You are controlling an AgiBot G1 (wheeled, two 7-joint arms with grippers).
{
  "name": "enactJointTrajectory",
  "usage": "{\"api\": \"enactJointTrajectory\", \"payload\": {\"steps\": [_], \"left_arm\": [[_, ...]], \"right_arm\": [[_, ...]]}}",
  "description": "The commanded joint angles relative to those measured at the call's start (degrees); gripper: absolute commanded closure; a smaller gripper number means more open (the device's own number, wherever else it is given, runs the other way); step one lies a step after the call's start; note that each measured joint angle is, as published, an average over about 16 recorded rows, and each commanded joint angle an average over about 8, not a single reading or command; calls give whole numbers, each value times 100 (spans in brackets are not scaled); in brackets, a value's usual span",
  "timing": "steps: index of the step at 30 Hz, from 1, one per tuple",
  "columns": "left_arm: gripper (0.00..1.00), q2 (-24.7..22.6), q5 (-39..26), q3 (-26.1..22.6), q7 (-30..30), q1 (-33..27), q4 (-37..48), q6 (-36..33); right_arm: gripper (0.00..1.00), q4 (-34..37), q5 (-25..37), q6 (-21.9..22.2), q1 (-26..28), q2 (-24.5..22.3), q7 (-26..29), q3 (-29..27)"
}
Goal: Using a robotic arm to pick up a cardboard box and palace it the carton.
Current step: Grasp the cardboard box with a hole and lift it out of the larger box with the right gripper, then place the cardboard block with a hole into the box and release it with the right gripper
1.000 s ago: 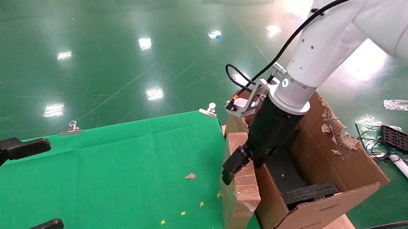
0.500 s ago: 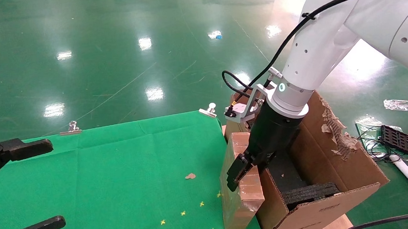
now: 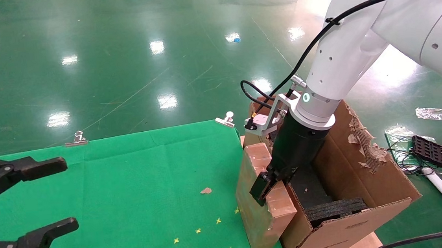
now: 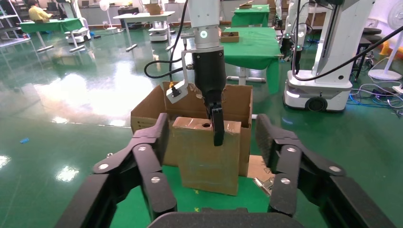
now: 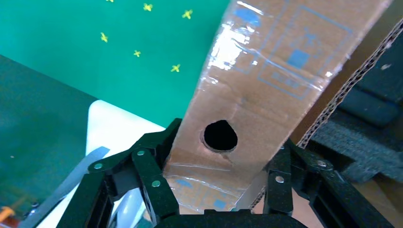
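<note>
Over on the left, the left gripper (image 3: 34,201) hangs above the green cloth (image 3: 131,186), its two black fingers spread wide with nothing between them; from its own wrist camera the same left gripper (image 4: 211,147) shows its jaws well apart, framing the scene ahead without touching anything. Near the middle of the cloth lies a small brown scrap (image 3: 206,190), and closer to the front are several small yellow cross marks (image 3: 198,231). At the cloth's right edge stands the cardboard box (image 3: 260,199), on end and tilted, its top leaning toward the carton (image 3: 348,192) just beside it. The right gripper (image 3: 263,187), at the end of the robotic arm (image 3: 342,63), is clamped on the box's upper edge: the right wrist camera shows its fingers (image 5: 147,175) pressed against both broad faces, beside a round hole in the taped cardboard. Inside the carton, black foam blocks (image 3: 336,208) line the near wall, and its right flap is torn and ragged.
</note>
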State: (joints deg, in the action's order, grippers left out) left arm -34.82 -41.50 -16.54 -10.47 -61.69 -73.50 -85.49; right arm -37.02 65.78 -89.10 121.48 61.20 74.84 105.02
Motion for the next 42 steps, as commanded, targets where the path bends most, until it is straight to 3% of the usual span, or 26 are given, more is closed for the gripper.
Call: {"api": "enactJointTrajectory", "payload": {"steps": [1, 8, 17, 25, 26, 32, 34, 42], "left_arm": [[100, 0, 1, -1, 0, 0, 0, 0], [100, 1, 2, -3, 2, -1, 0, 1], [100, 3, 5, -7, 3, -1, 0, 3], [98, 4, 7, -10, 5, -2, 0, 4], [93, 4, 7, -10, 5, -2, 0, 4], [18, 5, 8, -12, 6, -3, 0, 5], [0, 5, 9, -13, 6, -3, 0, 6], [0, 6, 11, -16, 8, -3, 0, 7]], "right_arm": [[100, 8, -22, 8, 13, 8, -68, 11], [100, -112, -49, 269, 663, -320, -755, -245], [100, 16, -158, 835, 1709, -1208, -1953, -803], [100, 715, 320, 966, 2014, -1588, -2210, -663], [100, 817, 371, 960, 1988, -1606, -2213, -627], [100, 1454, 577, 904, 1645, -1657, -2183, -427], [100, 1663, 613, 883, 1484, -1655, -2155, -372], [100, 2422, 678, 835, 817, -1598, -2089, -230]]}}
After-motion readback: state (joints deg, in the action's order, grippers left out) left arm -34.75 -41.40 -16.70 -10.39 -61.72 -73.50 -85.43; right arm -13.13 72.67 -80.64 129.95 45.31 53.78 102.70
